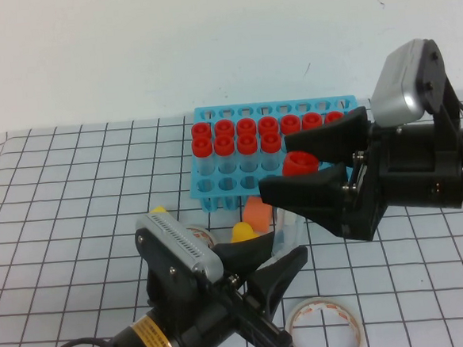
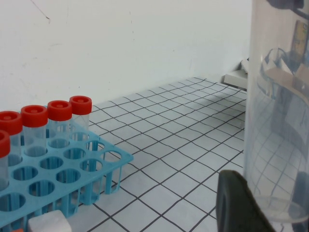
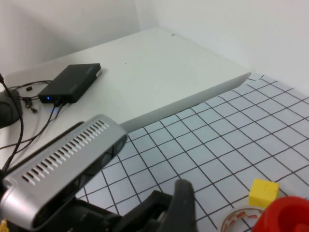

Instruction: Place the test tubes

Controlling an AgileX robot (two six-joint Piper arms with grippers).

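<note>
The left tool (image 1: pixel 280 249) reaches up from the near edge, tilted toward the rack (image 1: pixel 217 192), and grips the clear tube (image 1: pixel 290 231) low on its body. The tube slants upward, and its red cap (image 1: pixel 300 163) sits between the fingers of the right tool (image 1: pixel 277 165). That tool comes in level from the right above the surface (image 1: pixel 74 192), spread wide on either side of the cap. Capped tubes (image 1: pixel 247 144) fill the rack's back rows. Just in front lie an orange block (image 1: pixel 256 213) and a yellow block (image 1: pixel 242 232). A tape roll (image 1: pixel 324 304) lies near the left arm.
</note>
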